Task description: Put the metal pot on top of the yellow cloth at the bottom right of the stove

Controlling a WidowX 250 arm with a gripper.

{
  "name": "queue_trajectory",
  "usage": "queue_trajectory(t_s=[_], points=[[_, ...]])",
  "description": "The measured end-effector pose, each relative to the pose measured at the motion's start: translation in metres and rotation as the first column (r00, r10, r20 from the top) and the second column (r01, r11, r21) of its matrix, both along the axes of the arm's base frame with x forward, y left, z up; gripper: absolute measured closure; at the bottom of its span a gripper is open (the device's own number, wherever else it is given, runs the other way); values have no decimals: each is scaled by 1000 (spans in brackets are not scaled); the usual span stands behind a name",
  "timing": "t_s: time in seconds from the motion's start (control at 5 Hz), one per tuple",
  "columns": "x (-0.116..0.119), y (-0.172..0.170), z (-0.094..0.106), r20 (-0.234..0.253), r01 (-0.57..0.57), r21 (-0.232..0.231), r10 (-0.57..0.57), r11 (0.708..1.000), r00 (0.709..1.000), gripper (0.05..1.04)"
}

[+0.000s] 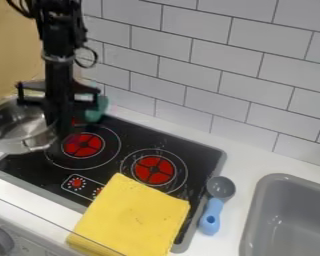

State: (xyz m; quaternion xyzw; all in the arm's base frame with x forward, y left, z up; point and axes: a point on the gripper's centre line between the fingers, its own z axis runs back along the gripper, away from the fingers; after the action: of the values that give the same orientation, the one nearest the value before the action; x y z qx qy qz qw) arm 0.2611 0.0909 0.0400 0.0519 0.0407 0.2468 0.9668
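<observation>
Metal slips, so with the pot point(16, 129) beside the hand point(56, 136) at the left of the stove point(132, 134) (pinched or not, I can't tell), check your hold before lowering it level onto the yellow cloth point(132, 215).

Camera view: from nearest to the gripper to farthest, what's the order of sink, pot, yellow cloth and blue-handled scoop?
1. Pot, right by the gripper
2. Yellow cloth, bottom middle
3. Blue-handled scoop, right of the cloth
4. Sink, far right
</observation>
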Motion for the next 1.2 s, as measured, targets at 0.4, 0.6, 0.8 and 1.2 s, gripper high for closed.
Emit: queue_trajectory(t_s=[0.4, 0.6, 0.8, 1.2], points=[[-14, -49, 18, 23, 90, 4, -90, 996, 996, 1016], [-32, -85, 13, 15, 151, -1, -151, 989, 988, 1016], [-44, -119, 8, 15, 213, -19, -213, 977, 977, 1016], [-51, -164, -5, 41, 266, -15, -265, 964, 963, 1016]])
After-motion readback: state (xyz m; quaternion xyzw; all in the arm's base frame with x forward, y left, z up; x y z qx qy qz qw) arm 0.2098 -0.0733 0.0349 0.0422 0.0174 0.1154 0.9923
